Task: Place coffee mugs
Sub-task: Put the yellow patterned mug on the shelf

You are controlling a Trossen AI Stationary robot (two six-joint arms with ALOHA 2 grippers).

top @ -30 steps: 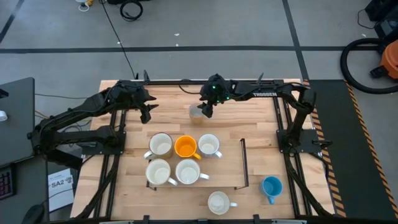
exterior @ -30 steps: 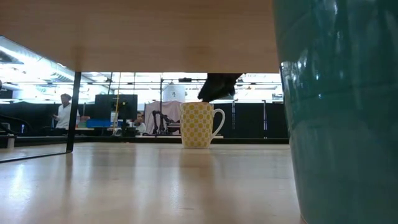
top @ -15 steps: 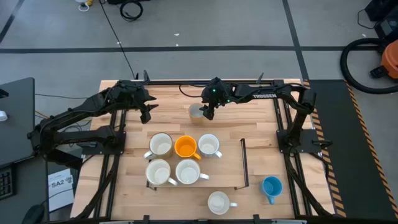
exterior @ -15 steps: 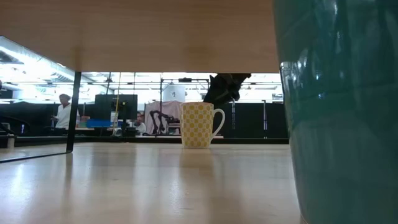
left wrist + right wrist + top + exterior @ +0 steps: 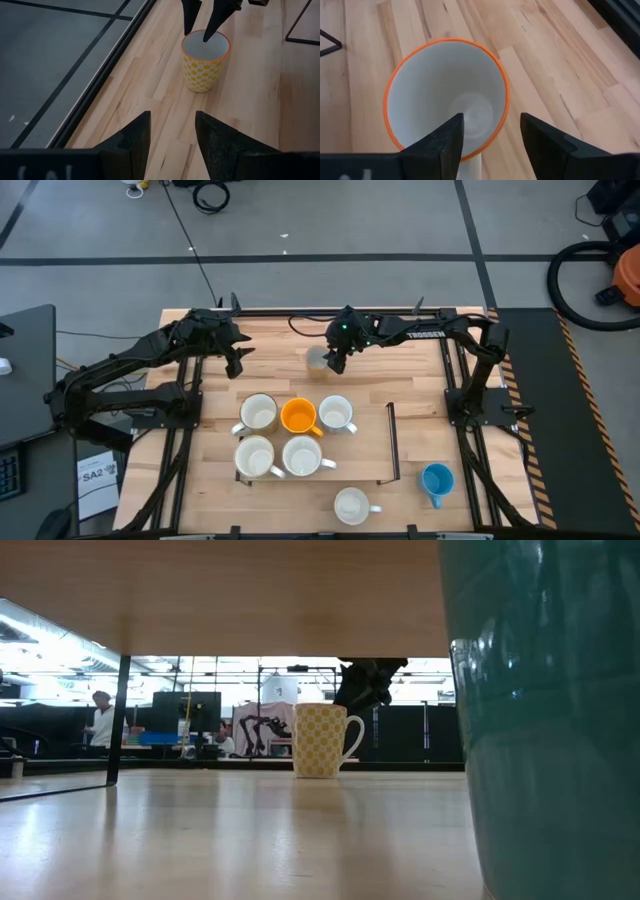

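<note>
A yellow patterned mug (image 5: 317,359) with an orange rim stands upright on its base at the table's far middle. It also shows in the left wrist view (image 5: 205,62) and the low view (image 5: 322,740). My right gripper (image 5: 492,130) is open just above its rim on the handle side. One finger hangs over the white inside and the other outside the wall, and I see no touch. My left gripper (image 5: 172,135) waits open to the mug's left (image 5: 235,365), with nothing between its fingers.
Several white mugs and an orange mug (image 5: 298,417) stand grouped on a low wooden shelf with thin black legs (image 5: 393,440) at mid-table. A blue mug (image 5: 437,479) and a white mug (image 5: 352,505) stand near the front edge. The blue mug fills the right of the low view (image 5: 545,720).
My right gripper has eased in over the yellow mug's rim, rolling slightly at the wrist, and it has stayed open. The mug stands where it was.
</note>
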